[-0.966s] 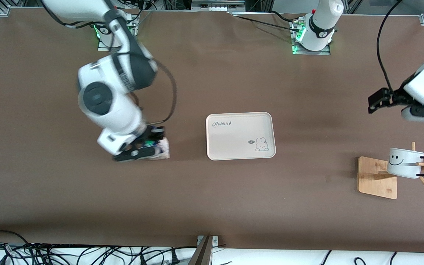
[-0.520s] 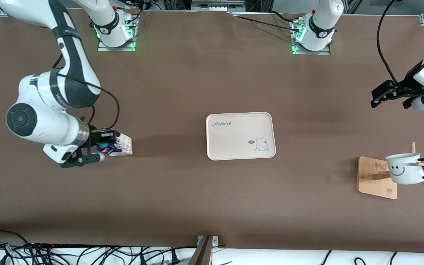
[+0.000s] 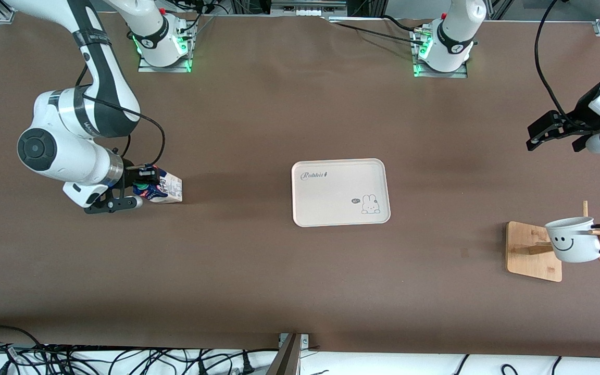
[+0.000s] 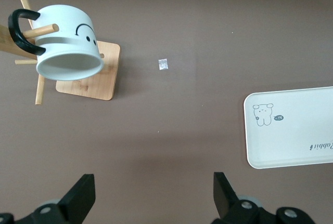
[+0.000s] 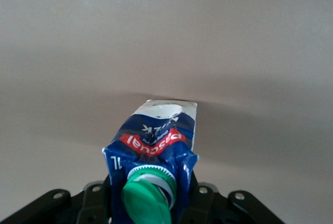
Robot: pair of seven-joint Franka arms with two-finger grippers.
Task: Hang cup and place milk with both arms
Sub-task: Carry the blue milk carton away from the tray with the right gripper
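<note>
Gripping the milk (image 3: 160, 188) near its gabled top, the right gripper (image 3: 132, 191) is clamped on the carton toward the right arm's end of the table, the green cap showing just by the fingers in the right wrist view (image 5: 148, 198). I'd judge the carton light but soft-walled, its glossy sides a bit slippery, so a hold across the flat faces below the gable looks safer than squeezing the crease. Since half a second ago the carton and wrist have shifted slightly toward the robots' bases. The cream tray (image 3: 339, 192) lies at mid-table, well apart from the carton. At the left arm's end of the table, the cup (image 3: 573, 239) hangs by its black handle on a peg of the wooden rack (image 3: 530, 253), settled where it was. The left gripper (image 3: 542, 133) hovers above the table with its fingers spread wide, empty, having drifted little.
</note>
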